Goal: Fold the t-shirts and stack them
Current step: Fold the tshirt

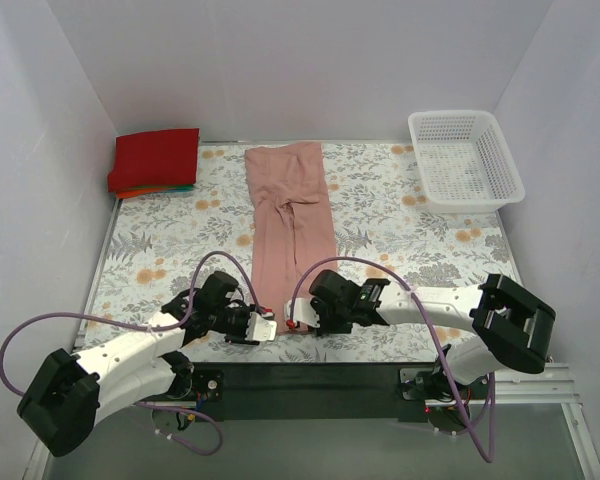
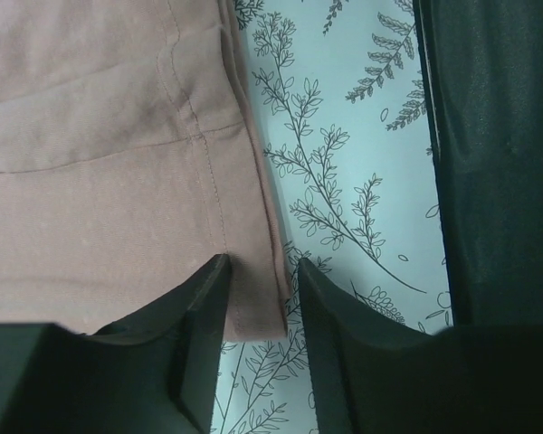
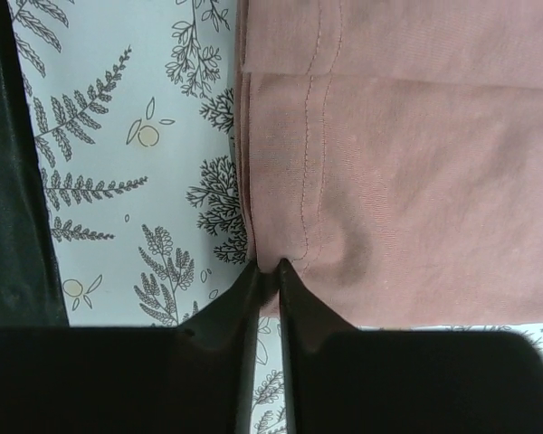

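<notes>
soft, light, limp pink t-shirt [image 1: 292,225], best taken at near hem corners: right claw [image 3: 268,268] pinching the hem, left claw [image 2: 261,267] parted around it.

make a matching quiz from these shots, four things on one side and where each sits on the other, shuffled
Things:
1 pink shirt
2 stack
3 basket
4 right gripper

Places:
a far right corner
b pinching the pink shirt's near hem
c far left corner
d laid lengthwise down the middle

Pairs: 1-d, 2-c, 3-a, 4-b
</notes>
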Robot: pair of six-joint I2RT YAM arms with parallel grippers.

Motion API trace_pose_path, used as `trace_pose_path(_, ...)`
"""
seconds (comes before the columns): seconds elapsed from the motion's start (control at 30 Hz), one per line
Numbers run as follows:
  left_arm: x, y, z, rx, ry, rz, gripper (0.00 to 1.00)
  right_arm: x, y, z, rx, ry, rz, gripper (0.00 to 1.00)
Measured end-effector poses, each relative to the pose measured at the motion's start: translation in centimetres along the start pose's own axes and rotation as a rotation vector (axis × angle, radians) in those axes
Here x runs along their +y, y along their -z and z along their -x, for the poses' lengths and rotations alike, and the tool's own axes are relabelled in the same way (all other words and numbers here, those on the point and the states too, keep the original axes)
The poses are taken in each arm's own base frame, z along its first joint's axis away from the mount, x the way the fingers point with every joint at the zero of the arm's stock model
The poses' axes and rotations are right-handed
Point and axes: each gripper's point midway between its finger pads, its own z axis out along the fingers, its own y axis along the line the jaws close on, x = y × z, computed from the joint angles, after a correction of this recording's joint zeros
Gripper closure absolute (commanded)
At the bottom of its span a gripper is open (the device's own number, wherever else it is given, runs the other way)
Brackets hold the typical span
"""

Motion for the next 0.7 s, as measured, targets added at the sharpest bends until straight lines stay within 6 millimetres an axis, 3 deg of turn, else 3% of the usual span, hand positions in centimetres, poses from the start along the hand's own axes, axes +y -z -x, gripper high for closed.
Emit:
trace_pose_path(0.1, 0.0, -0.3, -0.1, 0.007, 0.001, -0.006, 0.84, 0.1, -0.1, 0.3, -0.002, 0.024, -0.010, 0.99)
trace_pose_path(0.23, 0.2, -0.3, -0.1, 0.013, -0.023, -0.006, 0.99, 1.1, -0.1, 0.8, -0.011, 0.059, 0.006, 0.99)
trace_pose_path(0.47, -1.4, 0.6, 0.1, 0.039, -0.006, -0.071, 1.00, 4.9, 1.1, 0.7, -0.008, 0.111, 0.123, 0.99)
trace_pose_path(0.7, -1.9, 1.5, 1.1, 0.029, 0.020, -0.096, 1.00, 5.3, 2.1, 1.0, -0.032, 0.116, 0.135, 0.99)
